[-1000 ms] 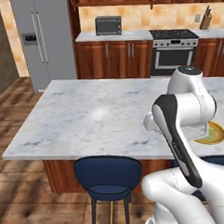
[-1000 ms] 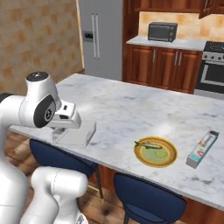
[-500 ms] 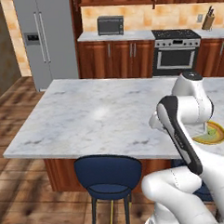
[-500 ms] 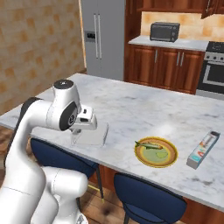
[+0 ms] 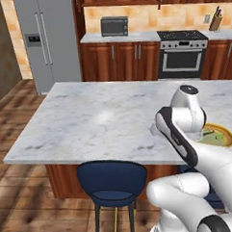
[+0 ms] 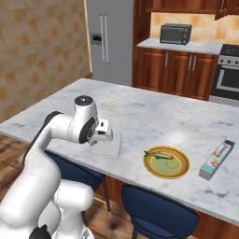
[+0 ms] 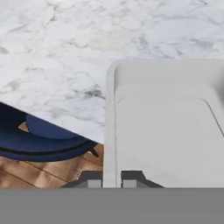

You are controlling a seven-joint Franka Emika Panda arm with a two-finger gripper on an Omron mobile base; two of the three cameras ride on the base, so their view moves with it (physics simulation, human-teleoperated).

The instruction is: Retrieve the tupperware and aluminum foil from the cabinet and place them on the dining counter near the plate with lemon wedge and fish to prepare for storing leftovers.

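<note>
Since the earlier pictures the hand [image 7: 112, 183] had carried the tupperware [image 6: 106, 145] rightward along the table's [image 6: 140, 112] near edge, closer to the plate [image 6: 166, 162]; the plate and foil box had kept their places on the table.

Left to right, right base view:
- Refrigerator [image 6: 108, 39]: grey, two-door, against the far wall.
- Arm, white: bent low over the near edge of the table.
- Tupperware: shallow, translucent grey-white, level, close over the marble near the table's front edge; contact with the top could not be told. Left of the plate, apart from it.
- Hand: in the hand view its two fingertips [image 7: 94, 183] stood together, clamped on the tupperware's [image 7: 164, 131] rim at the container's side.
- Stool [image 6: 156, 217]: dark blue, under the table's near side.
- Toaster oven [image 6: 175, 33]: dark, on the far worktop.
- Plate: round, yellow-gold rim, bearing the fish [image 6: 158, 155] and the lemon wedge [image 6: 172, 165].
- Aluminum foil [image 6: 217, 159]: long slim box lying flat on the table, right of the plate, well apart from the tupperware.
- Stove [image 6: 227, 74]: steel-fronted, at the far right.
</note>
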